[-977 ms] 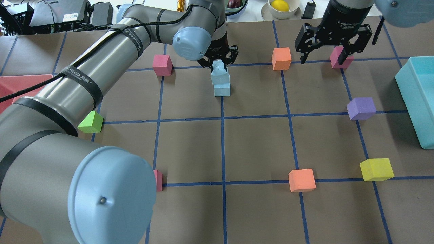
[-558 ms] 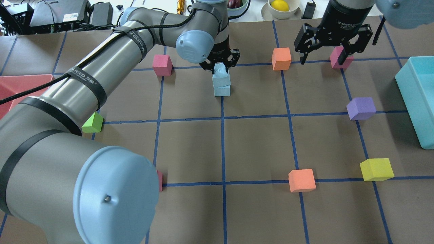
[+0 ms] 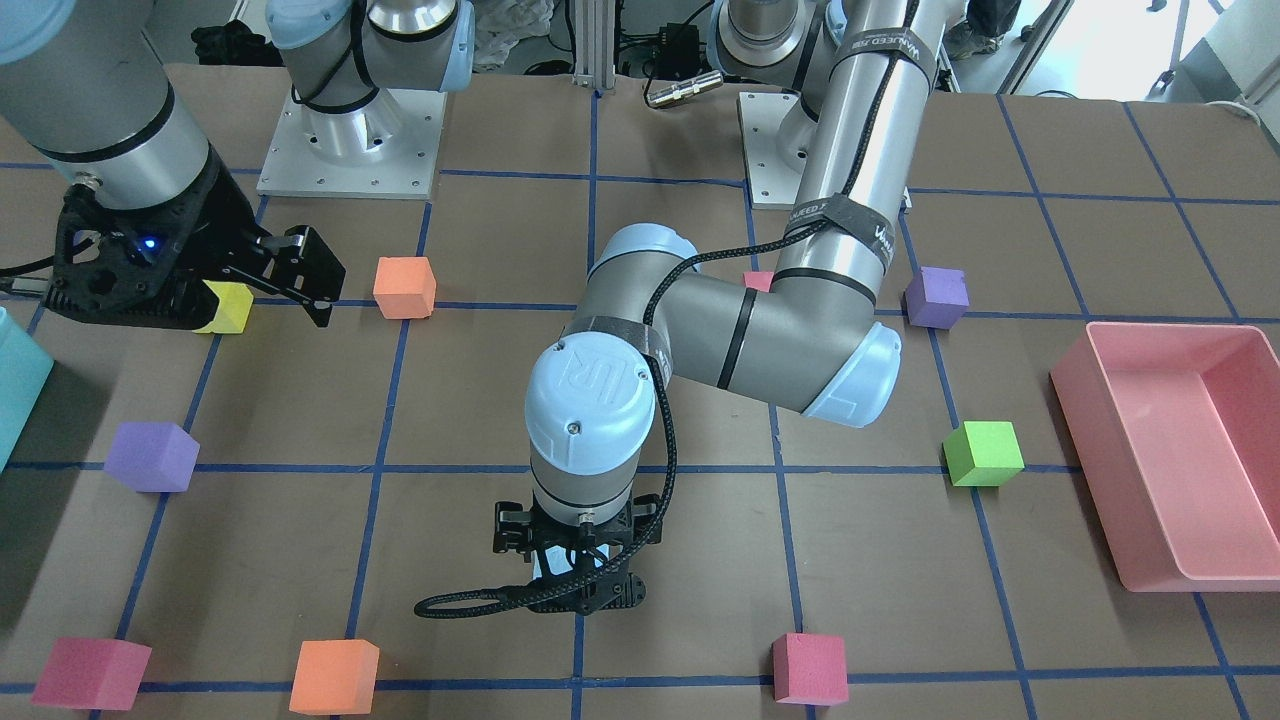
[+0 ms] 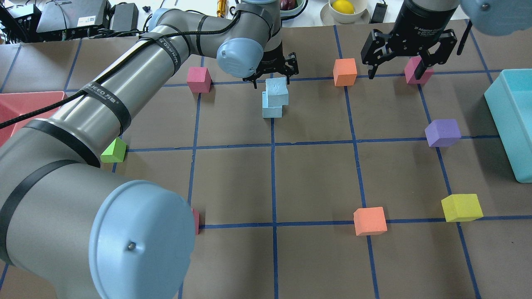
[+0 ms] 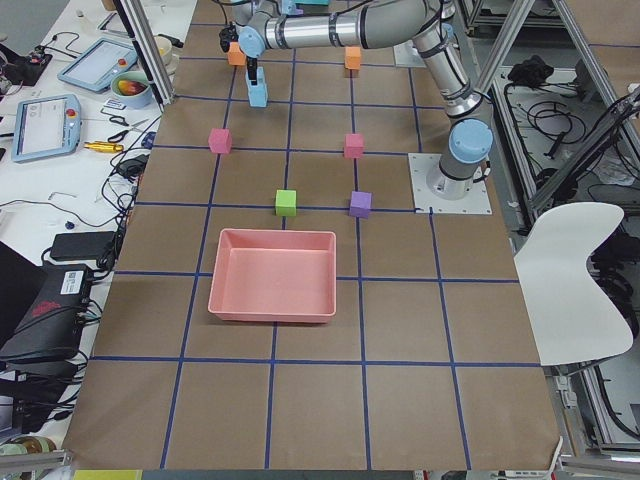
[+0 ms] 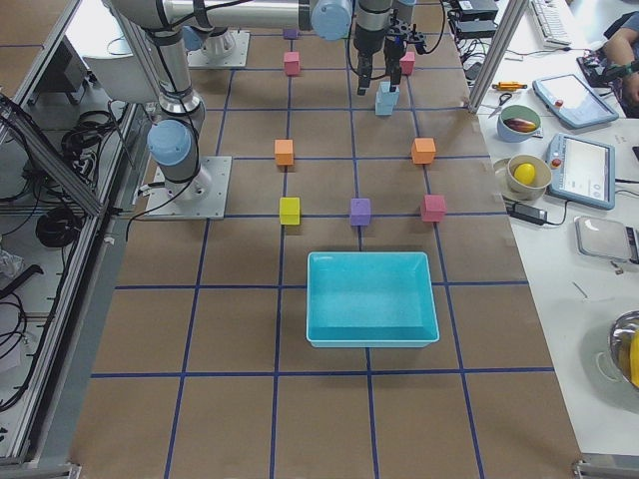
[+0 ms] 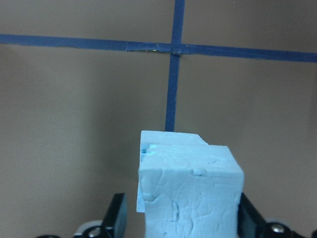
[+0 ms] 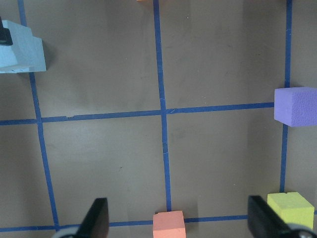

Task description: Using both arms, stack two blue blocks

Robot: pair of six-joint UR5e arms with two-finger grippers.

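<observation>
My left gripper (image 4: 272, 80) stood open and empty just over the top blue block (image 4: 277, 92), skewed on the lower block (image 4: 272, 112) at 12 o'clock; my right gripper (image 4: 395, 74), at 2 o'clock, gaped empty.

Brown table (image 4: 316, 178) gridded with blue tape. A white chair (image 5: 572, 272) stands beside it. A white bench (image 6: 591, 311) alongside holds tablets (image 6: 573, 101) and bowls (image 6: 528, 174).

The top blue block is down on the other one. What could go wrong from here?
The upper blue block sits twisted and offset on the lower blue block, overhanging one side, so it may tip. The left gripper is open but its fingers flank that block closely; a slanted retreat could drag it off.
</observation>
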